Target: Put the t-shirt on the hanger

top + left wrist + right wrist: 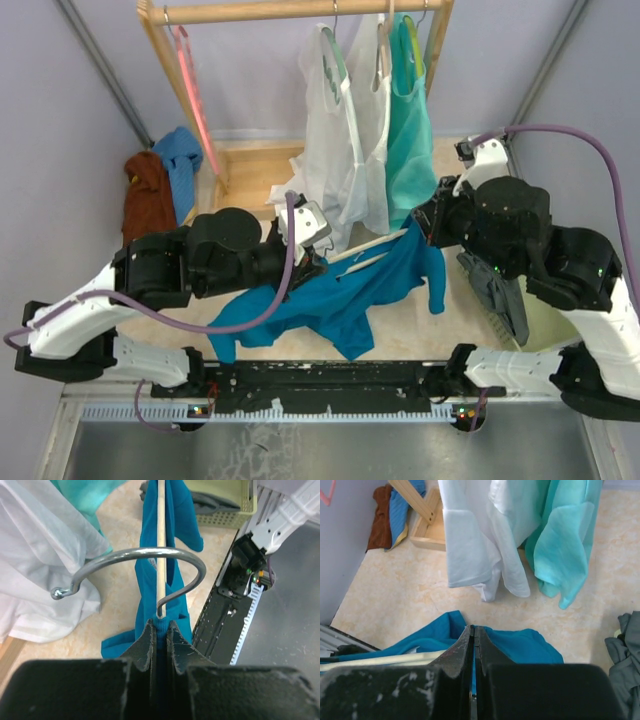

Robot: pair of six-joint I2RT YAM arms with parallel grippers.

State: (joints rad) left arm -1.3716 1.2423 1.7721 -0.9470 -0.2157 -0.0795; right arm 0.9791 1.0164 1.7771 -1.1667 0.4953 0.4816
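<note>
- Where the left gripper (pixel 159 626) comes in from the left of the table, its jaws are pinched nearly together on the collar of the t-shirt (pixel 175 525), right at the foot of the hanger's silver hook (pixel 145 555).
- The hook stands clear of the neck opening. The hanger (pixel 366 249) runs away from the jaws toward the right arm, and part of its pale bar shows bare above the teal cloth.
- The t-shirt is held up between the two arms over the middle of the table. Its body and one sleeve droop onto the surface below.
- Behind it, a white garment (pixel 325 130) and a mint tank top (pixel 410 120) hang on the wooden rack (pixel 290 10), near but apart.
- The right gripper (pixel 474 636) has its jaws pressed shut on a fold of the shirt's far shoulder, just beside the hanger's end.
- I judge the dressing step to be under way, since the hook is through the neck but the shoulders are not seated.
- The next move likely calls for the right arm to draw its fold over the hanger's tip while the left arm steadies the neck.
</note>
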